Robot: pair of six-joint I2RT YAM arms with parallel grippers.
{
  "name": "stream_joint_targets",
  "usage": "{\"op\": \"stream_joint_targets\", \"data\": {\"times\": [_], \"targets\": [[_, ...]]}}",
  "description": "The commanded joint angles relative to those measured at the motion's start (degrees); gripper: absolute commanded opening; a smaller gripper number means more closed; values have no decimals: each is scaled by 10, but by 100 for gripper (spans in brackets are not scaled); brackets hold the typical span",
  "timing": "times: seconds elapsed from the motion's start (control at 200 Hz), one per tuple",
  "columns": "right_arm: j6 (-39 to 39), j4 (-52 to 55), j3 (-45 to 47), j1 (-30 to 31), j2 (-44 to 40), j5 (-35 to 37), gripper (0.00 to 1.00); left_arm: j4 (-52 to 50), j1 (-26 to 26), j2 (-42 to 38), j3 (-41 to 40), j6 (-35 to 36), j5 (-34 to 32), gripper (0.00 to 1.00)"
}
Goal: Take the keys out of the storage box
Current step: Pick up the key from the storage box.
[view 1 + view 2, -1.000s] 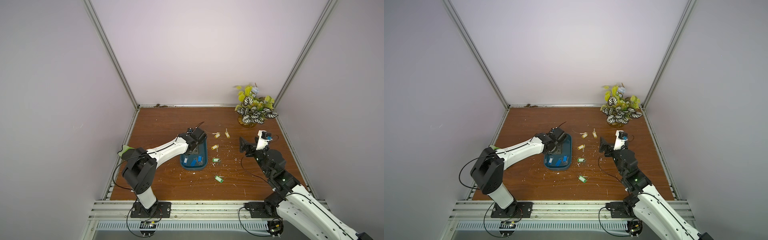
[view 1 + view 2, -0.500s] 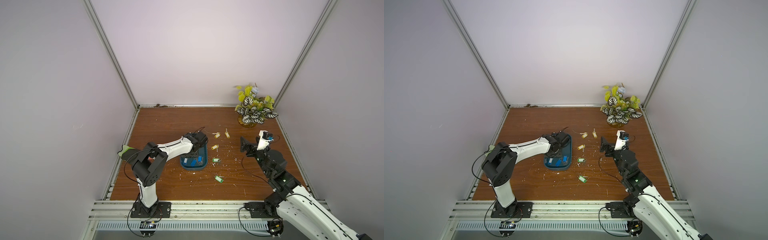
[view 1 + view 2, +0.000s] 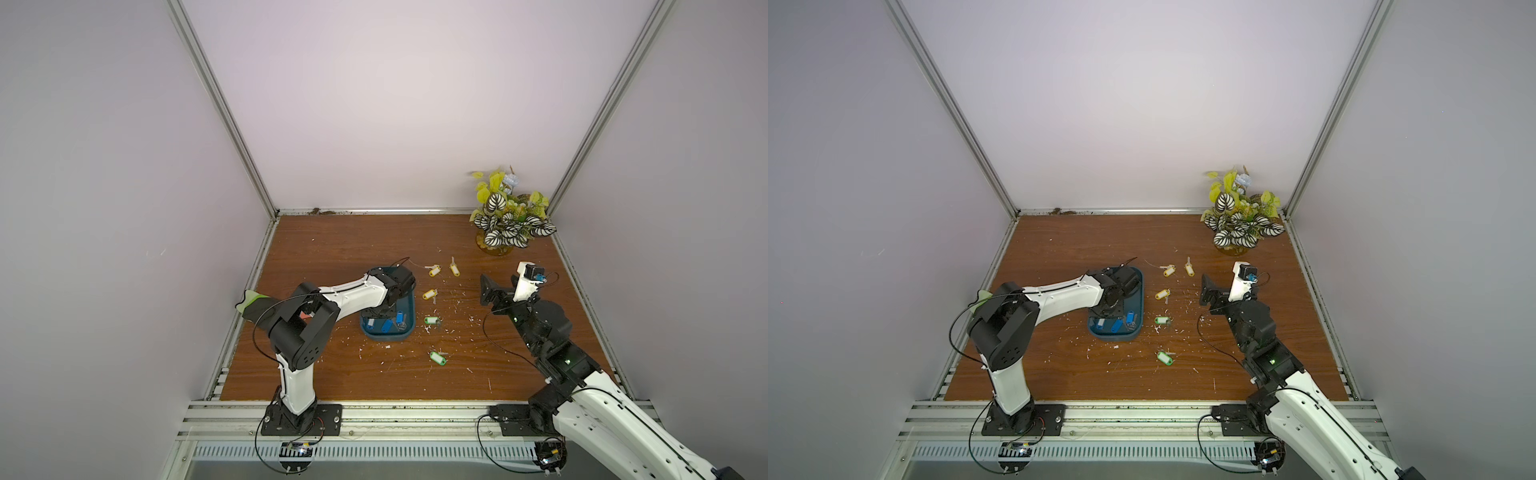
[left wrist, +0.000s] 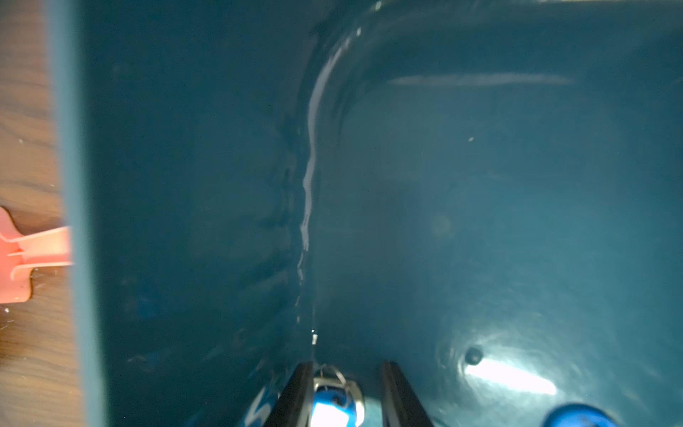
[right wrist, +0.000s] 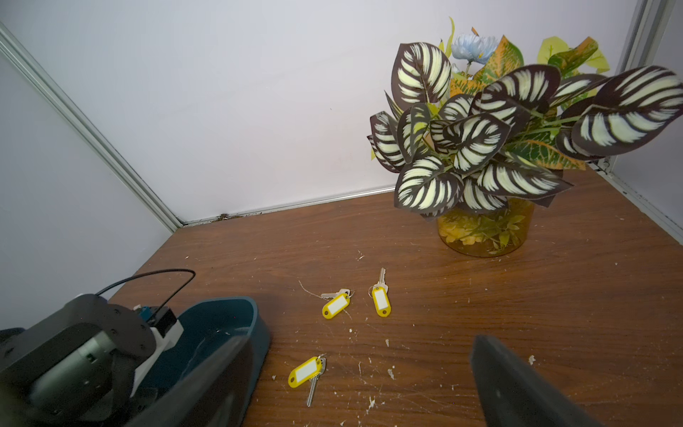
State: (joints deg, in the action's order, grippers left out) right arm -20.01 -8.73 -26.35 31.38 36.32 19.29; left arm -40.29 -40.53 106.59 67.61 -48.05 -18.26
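The dark teal storage box (image 3: 388,338) (image 3: 1113,337) sits left of centre on the wooden floor, with blue-tagged keys (image 3: 386,326) (image 3: 1115,326) at its near end. My left gripper (image 3: 385,311) (image 4: 345,397) reaches down inside the box. Its jaws are narrowed around one blue-tagged key (image 4: 332,406), which lies against one finger (image 4: 295,395) with a gap to the other. My right gripper (image 3: 489,293) (image 5: 360,342) hovers wide open and empty right of the box. Yellow-tagged keys (image 3: 429,294) (image 5: 305,371) and green-tagged keys (image 3: 432,320) (image 3: 1165,358) lie on the floor.
A potted plant (image 3: 507,224) (image 5: 480,148) stands in the far right corner. A red-orange plastic piece (image 4: 14,255) lies just outside the box wall. White crumbs litter the floor. Walls and metal rails close in the workspace.
My left arm has folded in closer and lowered its gripper into the box. Its jaws have narrowed around the blue-tagged key. The right arm has not moved.
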Motion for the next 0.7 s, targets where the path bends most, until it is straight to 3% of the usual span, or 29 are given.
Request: {"op": "stream_joint_targets", "data": {"times": [0.0,0.696], "targets": [[-5,-13,3,-2,-8,11,99,-17,-5,12,-7,-1,5,33],[-8,-16,8,-4,-1,11,99,-16,-5,-5,-19,5,-15,5]]}}
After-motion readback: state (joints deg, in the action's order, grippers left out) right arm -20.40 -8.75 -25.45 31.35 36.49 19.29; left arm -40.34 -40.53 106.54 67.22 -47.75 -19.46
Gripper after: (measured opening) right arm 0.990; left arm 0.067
